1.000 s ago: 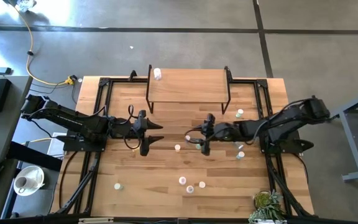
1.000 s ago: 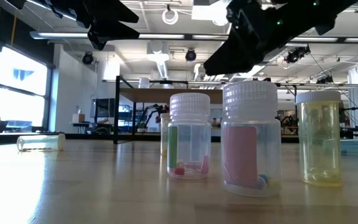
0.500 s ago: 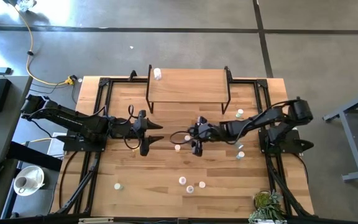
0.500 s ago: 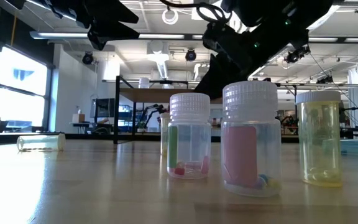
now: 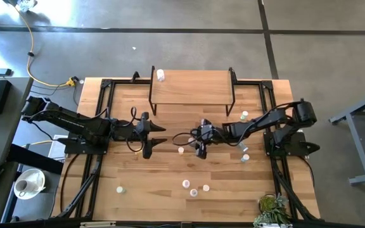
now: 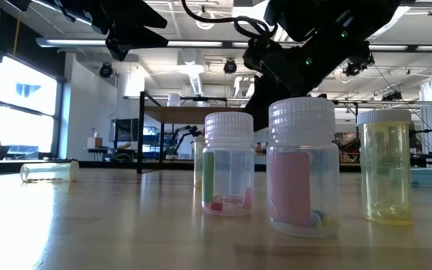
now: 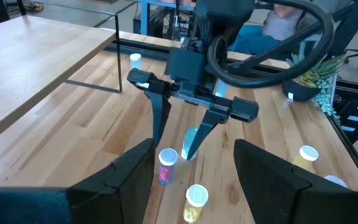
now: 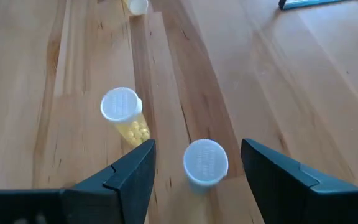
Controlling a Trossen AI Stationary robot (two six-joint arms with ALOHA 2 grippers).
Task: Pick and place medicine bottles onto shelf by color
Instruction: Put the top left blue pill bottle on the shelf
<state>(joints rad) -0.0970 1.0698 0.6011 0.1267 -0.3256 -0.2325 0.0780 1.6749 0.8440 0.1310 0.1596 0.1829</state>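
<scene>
One upright bottle (image 8: 206, 163) stands directly below the right pincer (image 5: 199, 144) near the bench's centre, between its spread fingers; the left pincer (image 5: 149, 133), also open, waits farther off.

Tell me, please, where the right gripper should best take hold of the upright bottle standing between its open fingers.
Probably from straight above, closing on the sides just under the white cap. The bottle stands upright with its round cap facing the right gripper, whose open fingers already flank it. The yellow bottle stands apart to one side, so the fingers look free to descend.
</scene>
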